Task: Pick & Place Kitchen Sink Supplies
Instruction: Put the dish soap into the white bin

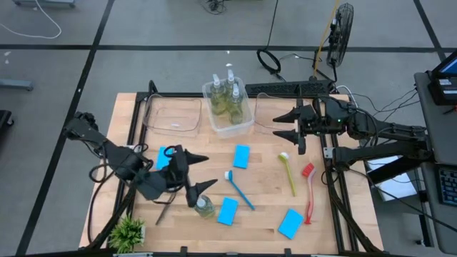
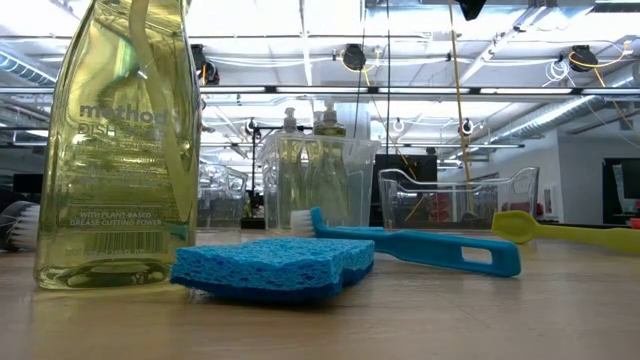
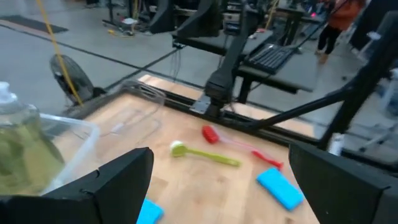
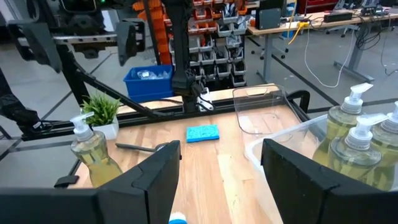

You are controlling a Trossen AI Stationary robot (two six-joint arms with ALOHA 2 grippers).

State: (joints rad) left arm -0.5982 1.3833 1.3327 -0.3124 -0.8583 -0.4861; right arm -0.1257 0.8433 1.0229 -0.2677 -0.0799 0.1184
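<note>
My left gripper (image 1: 202, 173) hangs open above the table's near left part, holding nothing. One yellow-green soap bottle (image 1: 204, 206) stands just nearer than it. Several more bottles (image 1: 228, 100) stand in the middle clear bin (image 1: 243, 128). Light-blue sponges lie flat: one at the centre (image 1: 241, 155), two near the front (image 1: 228, 210) (image 1: 290, 223), one (image 1: 164, 157) partly under my left arm. Blue (image 1: 240, 190), yellow (image 1: 287, 173), red (image 1: 308, 193) and dark grey (image 1: 165, 211) brushes lie on the wood. My right gripper (image 1: 287, 124) is open and empty above the right bin (image 1: 265, 114).
An empty clear bin (image 1: 173, 114) stands at the far left. A small potted plant (image 1: 128, 232) sits at the near left corner. A dark frame rail (image 1: 334, 185) runs along the table's right side. Bare wood shows between the sponges and brushes.
</note>
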